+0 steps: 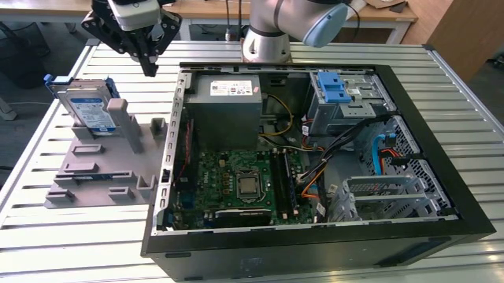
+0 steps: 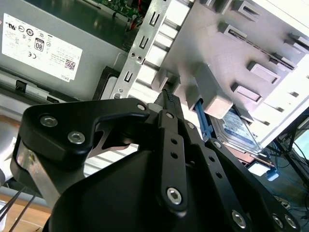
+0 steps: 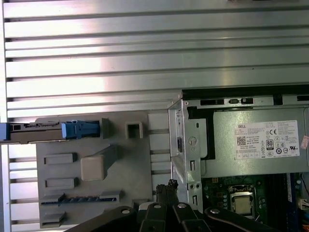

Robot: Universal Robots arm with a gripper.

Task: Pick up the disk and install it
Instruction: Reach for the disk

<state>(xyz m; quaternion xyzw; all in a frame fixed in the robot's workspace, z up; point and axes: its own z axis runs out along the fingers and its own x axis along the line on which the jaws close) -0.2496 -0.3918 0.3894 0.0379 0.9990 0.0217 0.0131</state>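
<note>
Nearest in the exterior view lies the open black metal computer case (image 1: 315,250) on the slatted metal table (image 1: 79,247). Beside it, on the exterior view's left, sits the grey moulded plastic fixture (image 1: 94,177).

The flat silver disk with the white-and-blue label and blue carrier frame (image 1: 88,109) stands on edge in that fixture's far slot, untouched.

Farther back, the black two-finger gripper (image 1: 150,69) hangs above the table, between the fixture and the case's far corner and apart from the disk. Its fingers are pressed together and carry nothing, as the second wrist view confirms (image 2: 168,96).

Risks, as judged:
- Closed fingers brought onto the disk's thin top edge would strike or tip it rather than straddle it.
- A finger could foul the grey posts just beside the disk.
- A grip on the carrier frame alone may let the disk slip.

The labelled face looks toward the near side of the exterior view. The long axis appears to run upward, and the first wrist view shows the disk (image 3: 34,131) edge-on.
</note>
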